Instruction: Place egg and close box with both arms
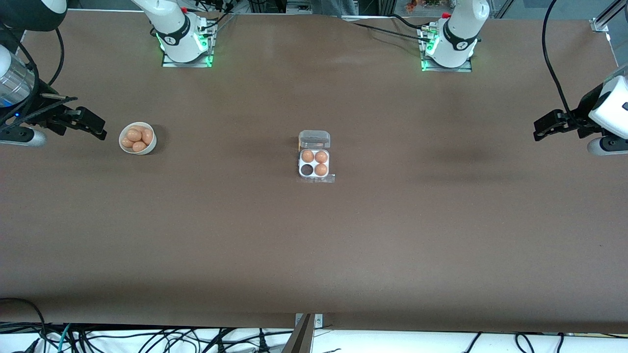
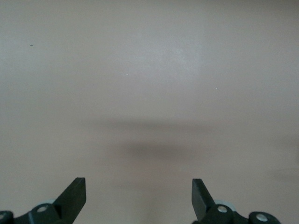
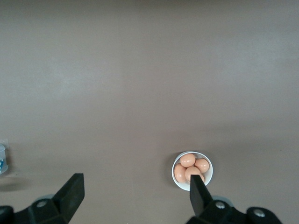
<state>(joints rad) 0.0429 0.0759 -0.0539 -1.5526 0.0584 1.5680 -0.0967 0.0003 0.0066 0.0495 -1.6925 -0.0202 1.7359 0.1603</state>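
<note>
Your box (image 1: 314,163) sits mid-counter, lid (image 1: 314,139) open, three eggs (image 1: 314,160) in its cells and one cell empty. The bowl (image 1: 149,144) of eggs (image 1: 137,137) stands toward the right arm's end. Your right tool (image 3: 133,193) hangs beside the bowl, jaws apart, empty. Your left tool (image 2: 139,196) hangs over bare counter (image 1: 314,245) at its end, jaws apart, empty.

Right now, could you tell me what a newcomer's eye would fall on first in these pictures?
Probably the box at the middle of the table, lid open, with three orange-brown eggs and one empty cell nearest the front camera, on the right arm's side. Next, the white bowl of matching eggs toward the right arm's end. The open right claw hangs beside that bowl, and the open left claw hangs over bare table at the left arm's end.
</note>
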